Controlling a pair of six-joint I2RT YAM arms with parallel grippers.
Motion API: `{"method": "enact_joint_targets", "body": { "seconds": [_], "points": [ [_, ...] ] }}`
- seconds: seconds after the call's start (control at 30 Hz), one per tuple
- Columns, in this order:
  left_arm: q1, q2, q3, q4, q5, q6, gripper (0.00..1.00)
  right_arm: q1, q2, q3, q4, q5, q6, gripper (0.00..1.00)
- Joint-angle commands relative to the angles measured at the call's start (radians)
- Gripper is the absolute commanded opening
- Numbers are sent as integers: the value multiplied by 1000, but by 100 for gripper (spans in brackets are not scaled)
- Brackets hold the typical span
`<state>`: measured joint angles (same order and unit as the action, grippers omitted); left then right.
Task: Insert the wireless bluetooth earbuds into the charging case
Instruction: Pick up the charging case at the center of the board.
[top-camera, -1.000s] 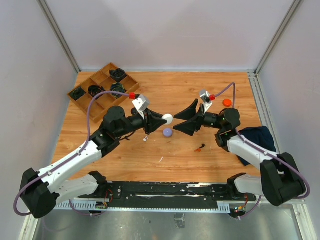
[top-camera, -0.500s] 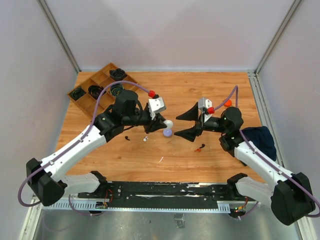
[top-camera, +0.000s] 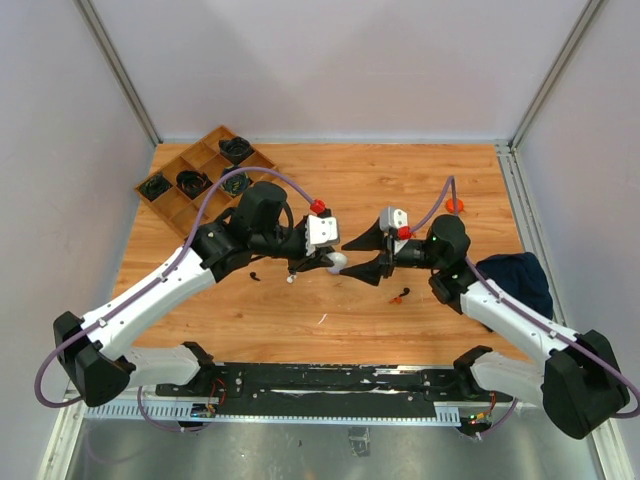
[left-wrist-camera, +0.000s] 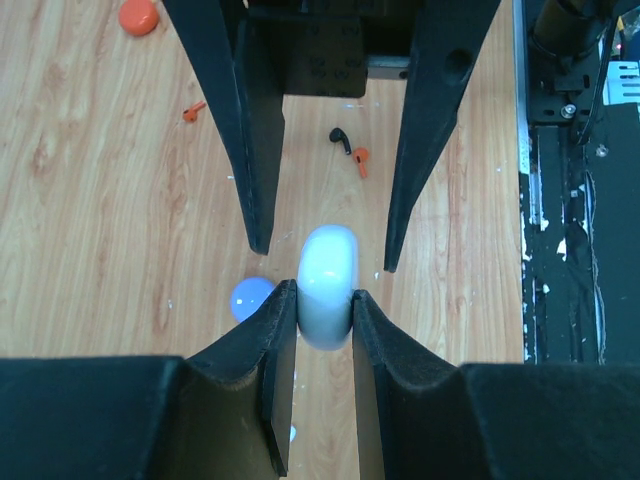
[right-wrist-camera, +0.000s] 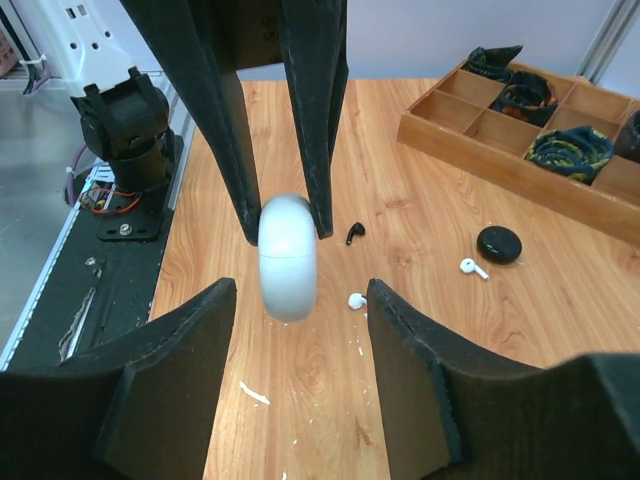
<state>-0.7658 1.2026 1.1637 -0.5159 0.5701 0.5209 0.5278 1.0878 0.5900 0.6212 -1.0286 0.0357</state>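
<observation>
Glossy white round charging case, edge-on, pinched tight between matte black fingers of left gripper, frame centre. Right gripper jaws apart, straddling case, gap each side, holding nothing. Tiny stemmed black earbud and orange earbud lie loose on wood-grain table, upper centre. Smooth pale purple case on table, just left of the fingers.
</observation>
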Motion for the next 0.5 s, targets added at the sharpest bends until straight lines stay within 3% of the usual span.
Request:
{"method": "enact_joint_targets", "body": {
  "seconds": [0.0, 0.47],
  "points": [
    [-15, 0, 40, -31, -4, 45, 0, 28, 13, 2, -23, 6, -65, 55],
    [-37, 23, 66, -56, -23, 45, 0, 64, 38, 13, -55, -19, -112, 40]
  ]
}}
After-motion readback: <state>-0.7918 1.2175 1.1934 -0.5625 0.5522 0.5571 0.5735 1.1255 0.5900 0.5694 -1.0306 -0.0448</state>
